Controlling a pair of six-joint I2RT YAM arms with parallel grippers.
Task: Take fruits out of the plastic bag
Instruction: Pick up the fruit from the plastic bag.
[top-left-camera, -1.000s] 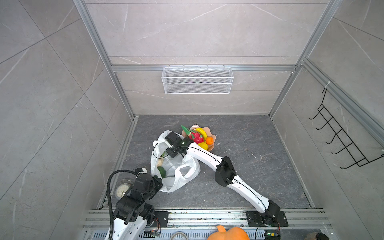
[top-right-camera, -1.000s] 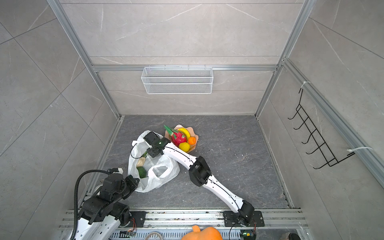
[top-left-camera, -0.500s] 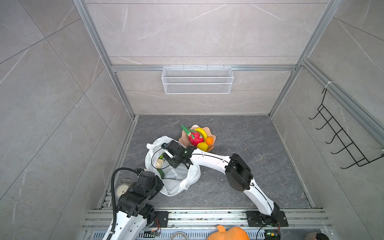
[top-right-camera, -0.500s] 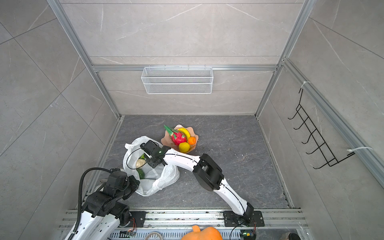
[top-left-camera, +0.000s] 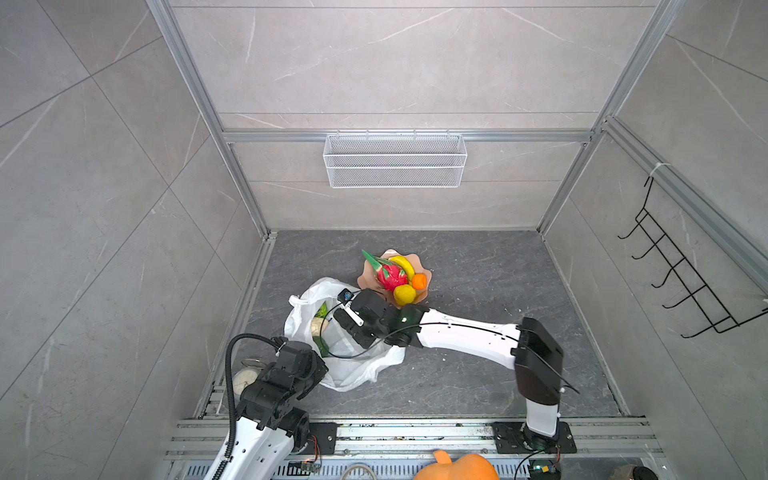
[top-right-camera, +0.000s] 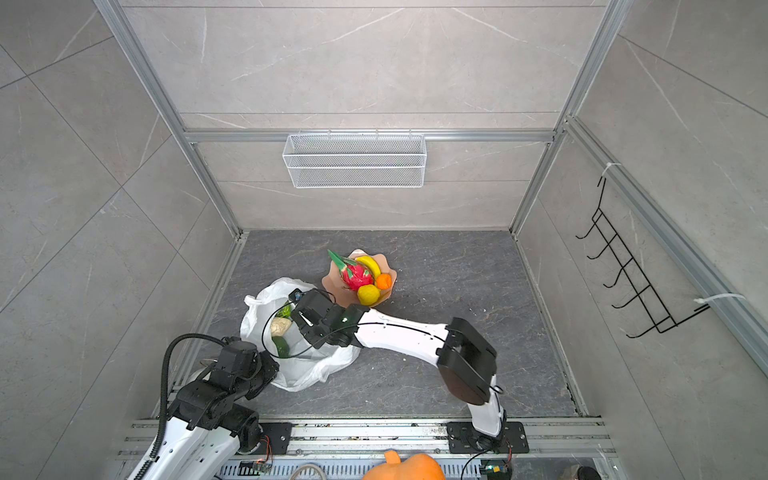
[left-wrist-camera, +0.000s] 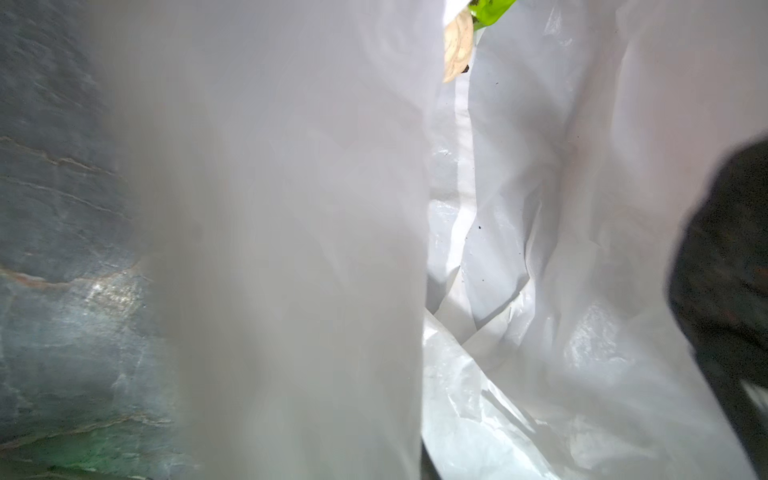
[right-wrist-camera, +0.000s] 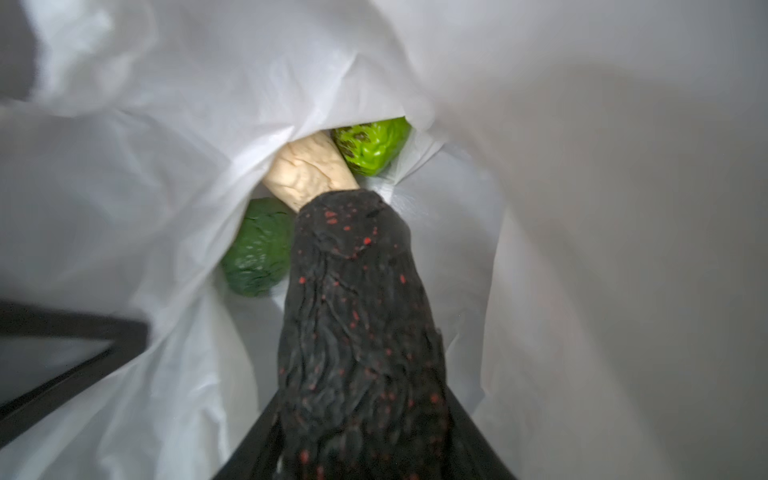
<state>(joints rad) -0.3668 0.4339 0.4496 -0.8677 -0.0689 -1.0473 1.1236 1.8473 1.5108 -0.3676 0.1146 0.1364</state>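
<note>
1. A thin, crinkly, translucent white plastic bag (top-left-camera: 353, 370) is lying on the near-left part of the dark grey stone tabletop (top-left-camera: 478, 270). Its mouth is gaping upward, and it is showing in both top views.
2. Three fruits are sitting inside the bag in a close row. There is a bright green piece (right-wrist-camera: 370, 145) blotched with dark marks, a beige piece (right-wrist-camera: 307, 170) with knobbly, wrinkled skin, and a dark green piece (right-wrist-camera: 257, 249) with a rough surface. White film is folding over them at the sides.
3. The right gripper (top-left-camera: 338, 328) is extending into the bag's mouth from the right. In the right wrist view a held fruit, black, wrinkled and flecked with red, is pointing at the beige piece. I cannot tell whether it is touching. Bare film is showing on both sides of it, and the jaws are standing apart with the black fruit between them.
4. The left gripper (top-left-camera: 322, 365) is sitting at the bag's near rim, closed and pinching the film. In the left wrist view blurred white plastic is filling most of the picture.
5. Just beyond the bag, a peach scalloped bowl (top-left-camera: 365, 277) is holding four more fruits, crowded together. They are a red-pink dragon fruit (top-left-camera: 388, 276) with green leaves, a yellow banana (top-left-camera: 403, 264), an orange (top-left-camera: 419, 281) and a lemon (top-left-camera: 404, 294).
6. A large orange pumpkin (top-left-camera: 457, 469) is sitting at the near edge, and a white wire basket (top-left-camera: 395, 160) is hanging on the back wall.
</note>
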